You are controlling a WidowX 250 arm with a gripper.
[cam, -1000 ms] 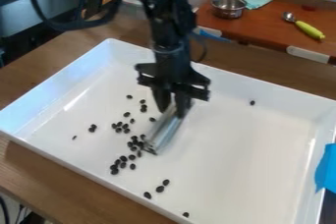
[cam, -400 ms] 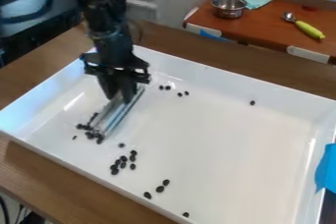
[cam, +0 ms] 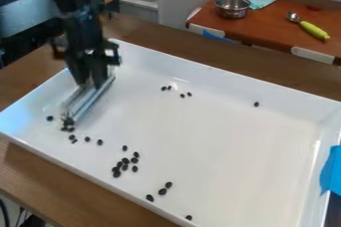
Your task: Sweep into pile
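Gripper (cam: 91,82) clamped on 1 sweeper (cam: 85,104) | 1 wht tray (cam: 233,151) | blk beans (cam: 125,161): 5 far, 12+ nearer, ct unclear @ sweeper

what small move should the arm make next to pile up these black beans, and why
Probably lift the metal blade in the gripper and lower it just right of the loose bean cluster, ready to push left: some beans bunch at the blade's lower end, near the white tray's left side, while that cluster lies apart.
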